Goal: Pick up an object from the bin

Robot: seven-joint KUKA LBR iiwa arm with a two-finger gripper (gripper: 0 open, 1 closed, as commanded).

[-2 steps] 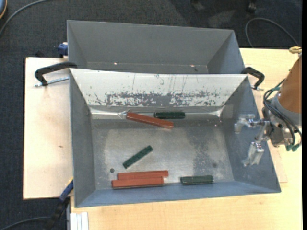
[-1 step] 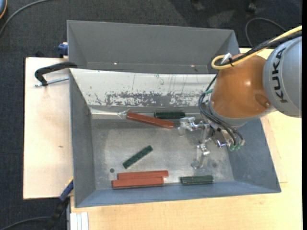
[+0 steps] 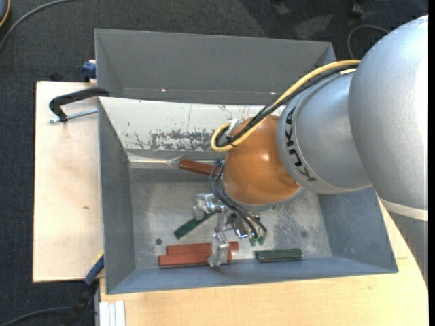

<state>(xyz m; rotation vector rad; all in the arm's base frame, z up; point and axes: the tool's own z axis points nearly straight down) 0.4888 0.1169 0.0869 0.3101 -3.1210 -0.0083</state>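
My gripper hangs below the orange dome, low over the front middle of the bin floor. Its two metal fingers stand apart, so it is open. One fingertip rests at the right end of a flat red-brown bar lying along the front wall. The other fingertip is by the upper end of a slanted dark green stick. Nothing shows gripped between the fingers. A short dark green bar lies just to the right of the gripper at the front.
A second red-brown piece lies against the back wall, partly hidden by the arm. The arm and its dome cover the middle and right of the floor. Bare grey floor shows at the left.
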